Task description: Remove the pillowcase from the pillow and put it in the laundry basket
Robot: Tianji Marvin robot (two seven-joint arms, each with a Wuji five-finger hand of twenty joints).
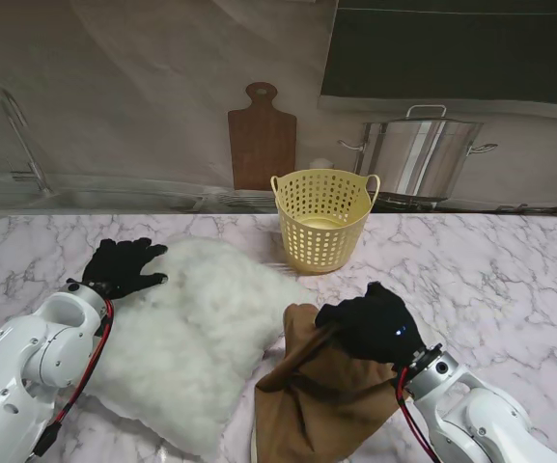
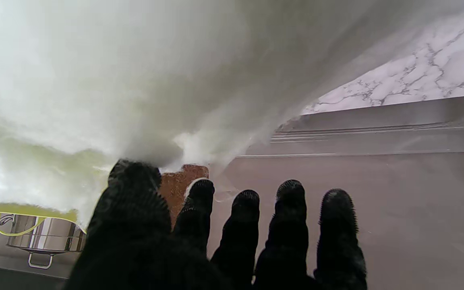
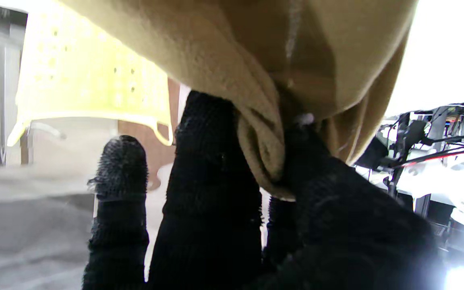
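I'm gripping the pillowcase point(image 1: 321, 400) bunched in the right robot hand point(image 1: 373, 326), off the pillow point(image 1: 196, 333); basket point(image 1: 322, 219) is sitting farther from me and slightly right, left robot hand point(image 1: 122, 267) resting flat, fingers spread, on the pillow.

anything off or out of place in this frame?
Nothing stands out. The brown pillowcase is off the white pillow, bunched in the right hand. The left hand rests open on the pillow. The yellow laundry basket stands upright.
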